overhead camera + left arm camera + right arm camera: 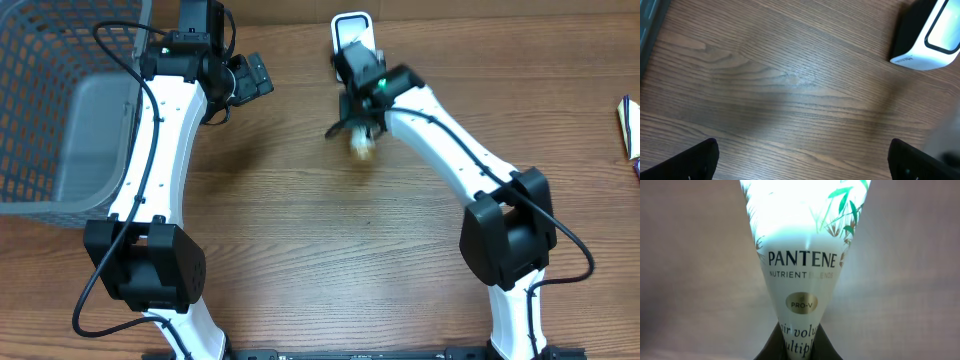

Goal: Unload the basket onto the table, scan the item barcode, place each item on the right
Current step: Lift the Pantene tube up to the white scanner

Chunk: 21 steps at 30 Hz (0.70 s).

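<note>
At the far middle of the brown wooden surface (pixel 300 220), the right hand (pixel 362 130) is clenched on a white Pantene tube printed with green leaves (pixel 800 280), near the white-and-black barcode scanner (pixel 350 28). The left hand (pixel 805 167) hangs released, grasping nothing, between the scanner and a grey mesh basket (pixel 40 100).

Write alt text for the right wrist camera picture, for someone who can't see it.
A white Pantene tube printed with green leaves fills the middle of the view, narrowing toward the bottom, where the right gripper is shut on it. The label reads Pantene Nutrient Blends and Pro-V; the background is a pale blur.
</note>
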Available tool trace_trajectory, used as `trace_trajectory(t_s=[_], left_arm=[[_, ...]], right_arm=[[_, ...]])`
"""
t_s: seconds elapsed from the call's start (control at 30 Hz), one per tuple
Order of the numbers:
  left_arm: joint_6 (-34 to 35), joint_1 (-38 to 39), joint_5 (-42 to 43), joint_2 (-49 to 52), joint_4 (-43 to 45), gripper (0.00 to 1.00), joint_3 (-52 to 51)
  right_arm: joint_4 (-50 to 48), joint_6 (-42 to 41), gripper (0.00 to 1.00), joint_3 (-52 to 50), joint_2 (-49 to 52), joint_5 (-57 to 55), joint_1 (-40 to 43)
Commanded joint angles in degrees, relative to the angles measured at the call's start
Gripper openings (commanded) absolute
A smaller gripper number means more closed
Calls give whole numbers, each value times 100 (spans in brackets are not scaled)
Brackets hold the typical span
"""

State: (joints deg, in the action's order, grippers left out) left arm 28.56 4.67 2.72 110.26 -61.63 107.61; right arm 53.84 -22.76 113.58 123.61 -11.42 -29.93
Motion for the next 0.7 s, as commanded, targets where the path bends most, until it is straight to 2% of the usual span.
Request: trace_trajectory(t_s=[0.0,0.17,0.33,0.5,0.67], left_arm=[[-26,17,-57,11,13,100,33],[-26,22,-57,11,13,100,33],[-28,22,-59,11,13,100,33],[-26,22,-57,11,13,100,33],[-28,22,-59,11,13,100,33]], right_arm=[[-509,201,4,503,-175,-63,310],[-1696,175,4,501,140,879,643],[-2706,122,4,501,573,1005,660],[-3130,-431,4,501,975,824,654],[-3174,-404,4,501,994,638,654]])
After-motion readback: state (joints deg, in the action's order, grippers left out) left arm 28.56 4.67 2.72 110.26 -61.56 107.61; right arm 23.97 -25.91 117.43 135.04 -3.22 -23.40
